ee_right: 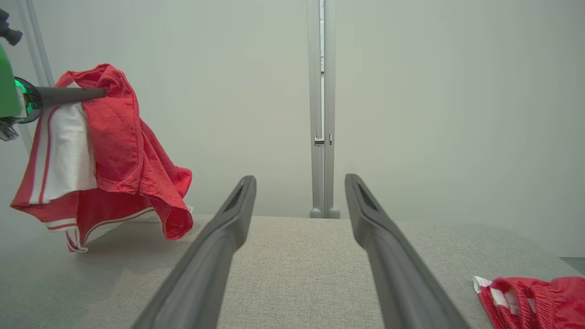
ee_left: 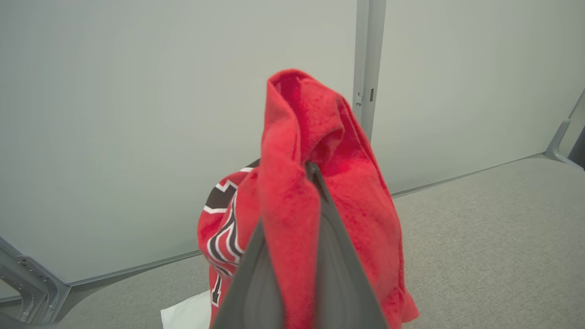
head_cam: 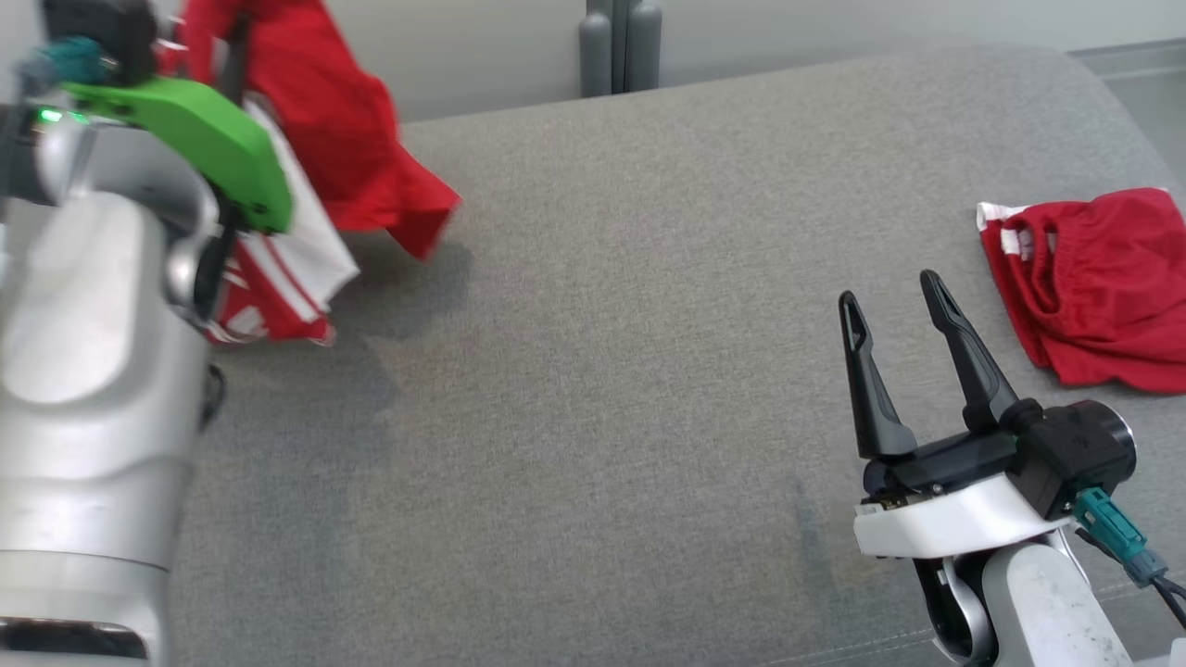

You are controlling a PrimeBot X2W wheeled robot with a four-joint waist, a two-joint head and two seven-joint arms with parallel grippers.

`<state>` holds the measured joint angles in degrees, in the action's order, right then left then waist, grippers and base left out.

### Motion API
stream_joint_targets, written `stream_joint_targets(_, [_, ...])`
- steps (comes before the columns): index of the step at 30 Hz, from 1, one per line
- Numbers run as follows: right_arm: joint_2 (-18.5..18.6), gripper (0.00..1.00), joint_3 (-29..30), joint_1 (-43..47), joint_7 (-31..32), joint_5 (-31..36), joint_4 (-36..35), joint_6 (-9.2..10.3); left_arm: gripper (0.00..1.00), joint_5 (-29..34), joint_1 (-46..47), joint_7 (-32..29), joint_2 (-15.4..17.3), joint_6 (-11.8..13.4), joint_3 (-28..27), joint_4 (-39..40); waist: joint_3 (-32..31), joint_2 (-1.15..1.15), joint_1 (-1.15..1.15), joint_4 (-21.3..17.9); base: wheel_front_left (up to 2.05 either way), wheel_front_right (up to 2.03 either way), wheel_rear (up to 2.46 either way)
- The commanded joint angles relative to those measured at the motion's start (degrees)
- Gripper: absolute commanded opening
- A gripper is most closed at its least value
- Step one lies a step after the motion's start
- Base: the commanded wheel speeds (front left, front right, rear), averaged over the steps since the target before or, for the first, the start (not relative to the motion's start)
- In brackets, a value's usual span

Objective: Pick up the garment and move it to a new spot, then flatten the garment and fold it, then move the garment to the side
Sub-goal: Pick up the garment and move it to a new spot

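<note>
The left pincer [ee_left: 313,169], clamped shut on a fold of the red-and-white garment [head_cam: 343,120], holds it hanging at upper left, lowest edge near the grey tabletop [head_cam: 602,324], while the right pincer [head_cam: 889,287] gapes empty at lower right, near a second red cloth [head_cam: 1103,287].

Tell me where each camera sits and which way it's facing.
Head view: on the head, looking forward and down at the grey fabric surface; shows the silver left forearm and the open right claw.
Left wrist view: on the left wrist, facing the pale wall along the left claw, shut on the hanging red-and-white garment.
Right wrist view: on the right wrist, looking across the surface toward the wall; its own fingers spread.
Shared: head and right wrist views both catch the folded red garment at the right.
</note>
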<state>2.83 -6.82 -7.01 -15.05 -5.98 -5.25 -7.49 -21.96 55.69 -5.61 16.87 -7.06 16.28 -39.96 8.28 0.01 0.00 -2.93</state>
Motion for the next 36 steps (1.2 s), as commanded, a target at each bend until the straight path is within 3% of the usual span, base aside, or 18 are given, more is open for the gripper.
stream_joint_targets(1, [0.13, 1.0, 0.24, 1.06, -0.13, -0.26, 0.13, 0.0, 0.0, -0.9, -1.25, 0.78, -1.23, -0.22, 0.74, 0.48, -2.9, -0.01, 0.0, -1.11, 0.0, 0.0, 0.0])
stream_joint_targets(10, [0.13, 1.0, 0.61, 2.3, -0.13, -1.01, -0.48, 0.0, 0.0, -4.72, -7.53, 8.23, -12.25, -0.34, 6.14, -0.46, -4.03, -0.01, 0.0, -3.84, 0.0, 0.0, 0.0])
stream_joint_targets(12, [0.14, 1.0, 0.48, 2.31, -0.13, -1.1, -0.6, 0.0, 0.0, -5.01, -8.89, 9.28, -13.22, -0.34, 7.92, -1.22, -3.52, -0.01, 0.0, -4.4, 0.0, 0.0, 0.0])
stream_joint_targets(16, [0.13, 1.0, 0.11, 2.05, -0.13, -1.32, -0.78, 0.0, 0.0, -6.28, -12.33, 10.78, -13.8, 0.14, 12.2, -3.8, -2.06, -0.01, 0.0, -5.55, 0.0, 0.0, 0.0])
stream_joint_targets(19, [0.13, 1.0, -0.32, 1.12, -0.14, -1.45, -0.59, 0.0, 0.0, -10.95, -14.99, 11.56, -13.95, 0.65, 17.78, -3.23, -0.86, -0.01, 0.0, -6.59, 0.0, 0.0, 0.0])
stream_joint_targets(30, [0.14, 1.0, -1.15, -0.44, -0.14, -0.78, 0.54, 0.0, 0.0, -25.33, -21.13, 15.85, -13.85, 7.13, 38.0, -2.0, 0.21, -0.01, 0.0, -8.69, 0.0, 0.0, 0.0])
stream_joint_targets(32, [0.14, 1.0, -1.11, -0.28, -0.14, -0.59, 0.77, 0.0, 0.46, -27.0, -21.35, 16.32, -13.86, 7.92, 40.72, -2.48, -0.21, -0.01, 0.0, -8.67, 0.0, 0.0, 0.0])
stream_joint_targets(33, [0.14, 1.0, -1.04, -0.15, -0.14, -0.52, 0.9, 0.0, 0.95, -27.63, -21.43, 16.64, -13.87, 8.17, 41.86, -2.56, -0.43, -0.01, 0.0, -8.59, 0.0, 0.0, 0.0])
stream_joint_targets(34, [0.14, 1.0, -0.92, 0.0, -0.14, -0.41, 0.98, 0.0, 1.0, -28.37, -21.48, 17.0, -13.87, 8.36, 42.88, -2.6, -0.7, -0.01, 0.0, -8.45, 0.0, 0.0, 0.0])
stream_joint_targets(36, [0.14, 1.0, -0.71, 0.47, -0.14, -0.32, 1.09, 0.0, 1.0, -30.5, -21.72, 17.62, -13.86, 8.51, 44.48, -2.22, -1.33, -0.01, 0.0, -7.98, 0.0, 0.0, 0.0])
